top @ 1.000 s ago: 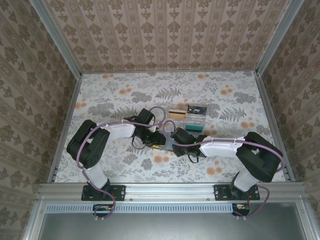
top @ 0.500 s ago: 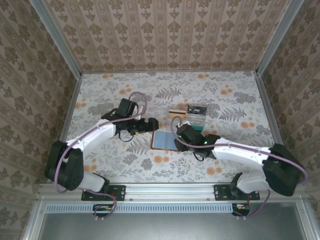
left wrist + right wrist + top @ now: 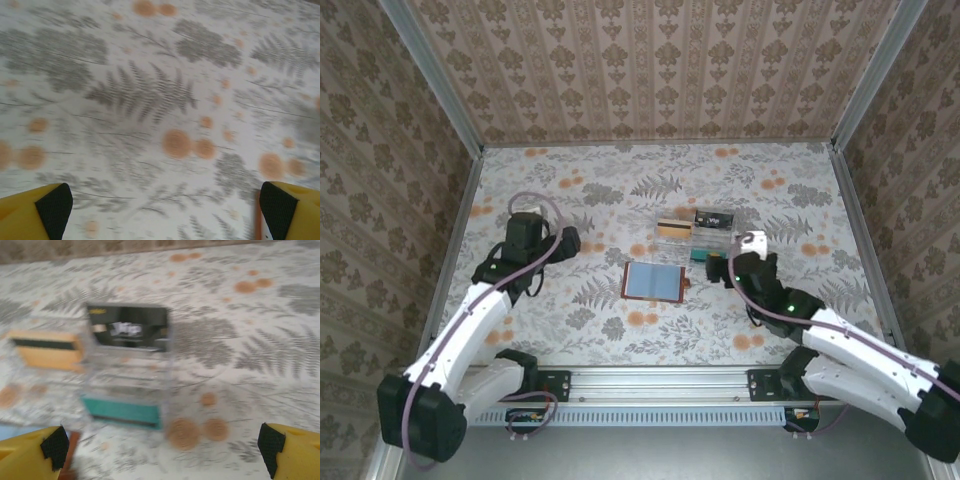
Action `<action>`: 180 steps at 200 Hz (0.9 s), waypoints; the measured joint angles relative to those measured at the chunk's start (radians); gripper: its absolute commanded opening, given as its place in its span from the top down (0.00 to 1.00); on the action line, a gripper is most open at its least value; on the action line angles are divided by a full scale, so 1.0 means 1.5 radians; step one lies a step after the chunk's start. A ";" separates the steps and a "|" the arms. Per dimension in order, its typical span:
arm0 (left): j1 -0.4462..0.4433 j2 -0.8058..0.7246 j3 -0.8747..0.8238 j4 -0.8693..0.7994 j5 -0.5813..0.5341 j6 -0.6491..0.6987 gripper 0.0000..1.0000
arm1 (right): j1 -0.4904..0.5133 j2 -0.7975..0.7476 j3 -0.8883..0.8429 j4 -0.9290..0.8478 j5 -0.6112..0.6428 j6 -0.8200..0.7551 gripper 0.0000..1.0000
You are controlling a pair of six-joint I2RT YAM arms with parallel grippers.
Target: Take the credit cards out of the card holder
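Card holder (image 3: 653,282): lies open and flat on the floral table (image 3: 570,190), near its middle. The blue-grey lining faces up inside a brown rim. It is apart from both grippers.

Tray (image 3: 712,238): clear plastic, just beyond the holder's far right corner.

Tan card (image 3: 672,228): has a dark stripe and sits at the tray's left side. Whether it is inside a compartment cannot be told.

Dark card (image 3: 714,218): sits at the tray's far end with its printed face toward the right wrist camera.

Teal card (image 3: 705,255): sits at the tray's near end, closest to the holder.

Left gripper (image 3: 165,210): fingers are spread wide, with the black pads (image 3: 52,204) at the bottom corners of the wrist view and bare cloth between them. It grasps nothing. A brown strip of the holder's rim shows beside the right-hand finger. From above, it sits well left of the holder.

Right gripper (image 3: 162,447): fingers are spread wide and hold nothing. It faces the tray and all three cards, with the holder's corner low at the left of its wrist view. From above, it sits just right of the holder, near the tray's near end.
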 measured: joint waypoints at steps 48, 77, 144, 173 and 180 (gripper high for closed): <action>0.064 0.044 -0.061 0.094 -0.140 0.096 0.00 | -0.128 -0.051 -0.073 0.085 0.046 -0.036 0.00; 0.120 0.112 -0.099 0.180 -0.147 0.150 0.00 | -0.199 -0.021 -0.082 0.166 0.044 -0.077 0.00; 0.199 0.341 -0.113 0.485 -0.056 0.222 0.00 | -0.373 0.278 -0.079 0.405 -0.062 -0.167 0.00; 0.208 0.382 -0.111 0.561 -0.001 0.249 0.00 | -0.399 0.390 -0.060 0.510 -0.113 -0.190 0.00; 0.211 0.384 -0.111 0.576 0.018 0.256 0.00 | -0.405 0.415 -0.052 0.529 -0.126 -0.195 0.00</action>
